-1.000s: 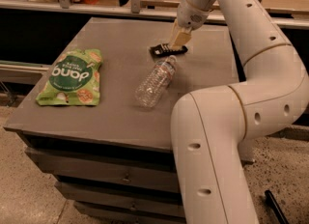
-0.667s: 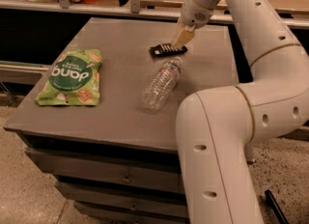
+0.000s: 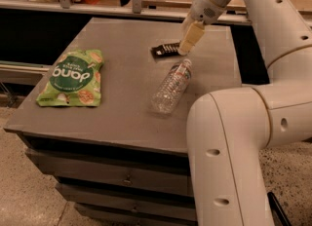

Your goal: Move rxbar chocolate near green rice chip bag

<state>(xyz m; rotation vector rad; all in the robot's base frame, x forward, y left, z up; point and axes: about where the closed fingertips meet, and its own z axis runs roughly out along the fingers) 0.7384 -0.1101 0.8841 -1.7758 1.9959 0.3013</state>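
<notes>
hand [image 3: 185, 48] at end of rxbar chocolate [image 3: 165, 50], grip cannot tell | green rice chip bag [image 3: 72, 77] reads "dang"

The snack bar [image 3: 165, 50], a small flat black wrapper with a row of white marks, lies flat on the worktop [image 3: 122, 35] toward its 12 o'clock edge. Its long side runs roughly from 9 to 3 o'clock, and the tool [image 3: 186, 45] is just at its 3 o'clock end. The chip bag [image 3: 72, 77], a light-green pouch with a dark-green circle lettered "dang" and pictures of round chips, lies flat near the worktop's 9 o'clock edge, well apart from the snack bar, which sits at about 2 o'clock from it.
</notes>
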